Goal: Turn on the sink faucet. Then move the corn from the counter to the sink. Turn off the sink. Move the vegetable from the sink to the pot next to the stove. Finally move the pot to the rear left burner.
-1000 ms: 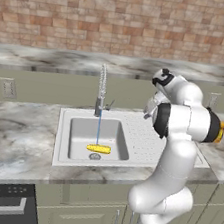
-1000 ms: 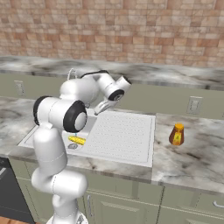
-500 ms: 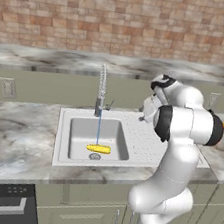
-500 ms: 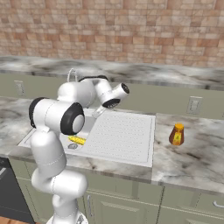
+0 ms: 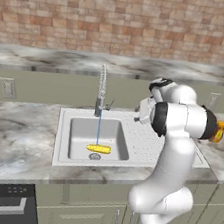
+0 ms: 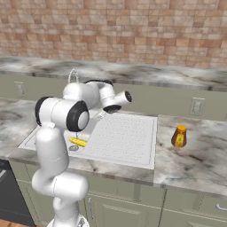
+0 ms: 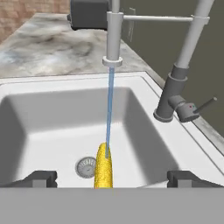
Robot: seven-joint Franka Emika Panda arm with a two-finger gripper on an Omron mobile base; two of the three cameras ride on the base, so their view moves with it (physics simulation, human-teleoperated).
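One corn (image 7: 104,171) under running faucet (image 7: 113,30); handle (image 7: 202,106) visible close-up.

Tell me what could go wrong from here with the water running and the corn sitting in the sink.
1. The faucet handle is a thin lever beside the spout base; the open gripper might slip past it and leave the water stream running.
2. The corn lies by the drain, so it may roll when grasped later.

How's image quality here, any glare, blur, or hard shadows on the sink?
Left base view: flat even light, sink basin softly shaded, no glare. Hand view: sharp, corn and water stream crisp. Right base view: bottle small, label unreadable.
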